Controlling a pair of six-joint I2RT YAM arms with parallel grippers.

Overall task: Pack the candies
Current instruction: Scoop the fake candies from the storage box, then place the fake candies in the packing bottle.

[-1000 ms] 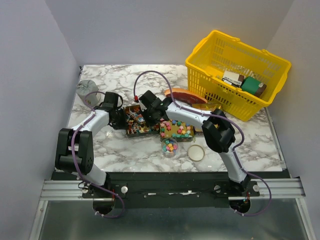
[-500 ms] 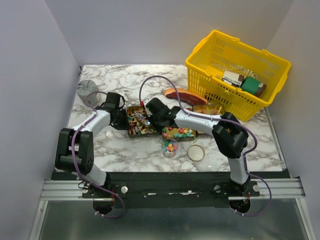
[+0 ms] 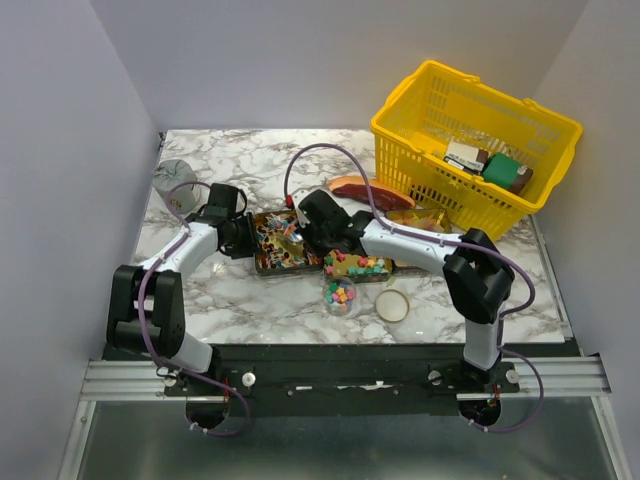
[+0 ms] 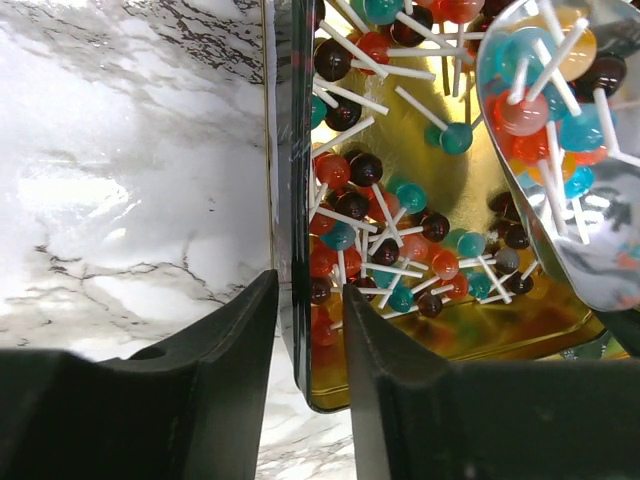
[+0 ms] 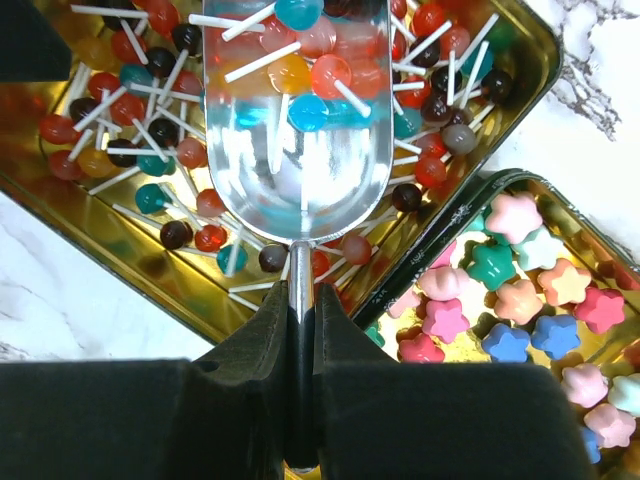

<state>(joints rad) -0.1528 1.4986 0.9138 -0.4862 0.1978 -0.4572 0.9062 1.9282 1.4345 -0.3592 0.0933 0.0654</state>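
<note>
Right wrist: right gripper [image 5: 300, 325] clamps scoop [image 5: 297, 190], now loaded with lollipops [image 5: 300, 60], ready to lift; left gripper [image 4: 310, 325] lets go of tin [image 4: 297, 200]

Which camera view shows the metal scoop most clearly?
The right wrist view: the scoop fills its centre, bowl holding lollipops, handle clamped in the right gripper. The left wrist view catches only part of the bowl at its right edge. In the top view the right arm hides most of it.

walls [image 3: 60, 150]: plain grey | table [image 3: 250, 300]: white marble-pattern top, bright glare | front: metal rail [image 3: 340, 380]
</note>
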